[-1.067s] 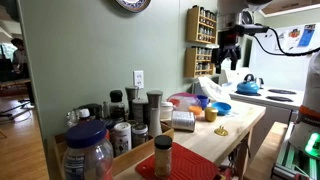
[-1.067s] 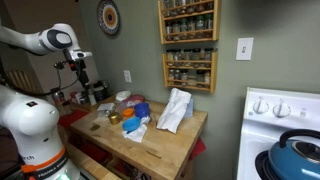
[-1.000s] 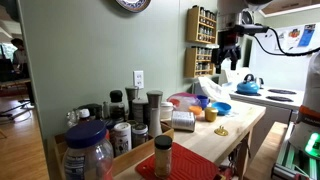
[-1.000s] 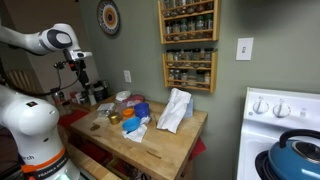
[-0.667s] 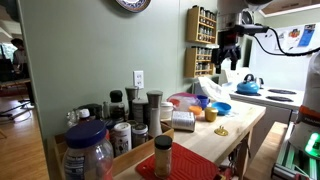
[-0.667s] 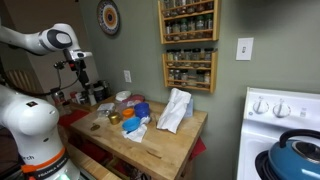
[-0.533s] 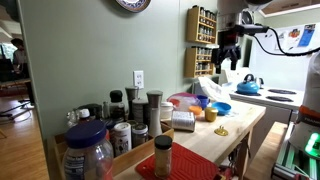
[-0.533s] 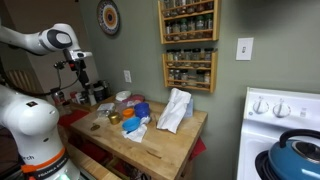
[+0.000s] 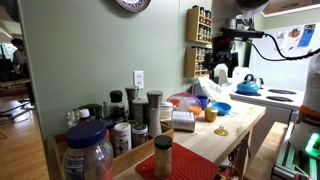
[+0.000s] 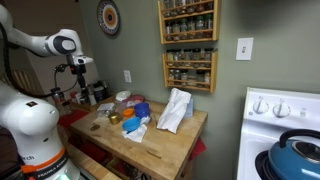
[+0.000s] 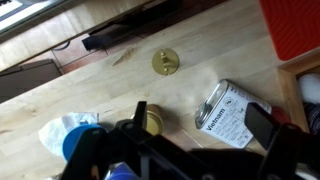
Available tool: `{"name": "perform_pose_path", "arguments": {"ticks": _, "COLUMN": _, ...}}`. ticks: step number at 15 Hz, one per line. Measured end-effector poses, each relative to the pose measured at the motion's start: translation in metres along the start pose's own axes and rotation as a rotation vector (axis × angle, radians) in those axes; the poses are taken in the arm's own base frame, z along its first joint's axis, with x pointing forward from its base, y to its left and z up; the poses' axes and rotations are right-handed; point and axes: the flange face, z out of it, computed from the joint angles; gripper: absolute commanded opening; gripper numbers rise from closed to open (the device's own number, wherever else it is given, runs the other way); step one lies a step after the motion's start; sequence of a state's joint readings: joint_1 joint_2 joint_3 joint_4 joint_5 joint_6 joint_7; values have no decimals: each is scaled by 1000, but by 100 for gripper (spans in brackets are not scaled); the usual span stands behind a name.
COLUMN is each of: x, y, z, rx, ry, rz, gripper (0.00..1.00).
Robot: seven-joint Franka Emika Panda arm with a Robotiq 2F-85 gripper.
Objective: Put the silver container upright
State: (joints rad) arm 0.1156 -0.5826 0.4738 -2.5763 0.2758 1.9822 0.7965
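The silver container (image 11: 228, 110) lies on its side on the wooden table (image 11: 120, 80); it is a small metal can with a printed white label. It also shows in an exterior view (image 9: 183, 120), near the middle of the table. My gripper (image 11: 200, 122) is open and empty, hovering well above the can, with its fingers spread over it. In both exterior views the gripper (image 9: 220, 70) (image 10: 82, 82) hangs high above the table, touching nothing.
A small yellow cup (image 11: 155, 122) and a brass disc (image 11: 165, 62) lie near the can. Blue bowls (image 9: 215, 105), a white cloth (image 10: 175, 108), spice jars (image 9: 120, 130) and a large blue-lidded jar (image 9: 88, 150) crowd the table. A stove with a blue kettle (image 10: 300, 155) stands beside it.
The arm has shifted and the gripper has come a little lower over the table. The can and other objects have not moved.
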Motion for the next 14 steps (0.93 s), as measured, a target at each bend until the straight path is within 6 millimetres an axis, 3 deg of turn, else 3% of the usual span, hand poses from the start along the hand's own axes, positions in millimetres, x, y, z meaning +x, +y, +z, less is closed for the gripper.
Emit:
{"name": "perform_pose_path", "arguments": {"ticks": 4, "x": 19, "y": -28, "z": 29, "rx": 68, "ry": -52, "rz": 194, "gripper": 100}}
{"name": "perform_pose_path", "arguments": {"ticks": 9, "x": 45, "y": -38, "z": 62, "rx": 101, "ry": -80, "rz": 471, "gripper": 100}}
{"name": "perform_pose_path", "arguments": {"ticks": 14, "x": 48, "y": -38, "z": 63, "rx": 104, "ry": -88, "rz": 476, "gripper": 100}}
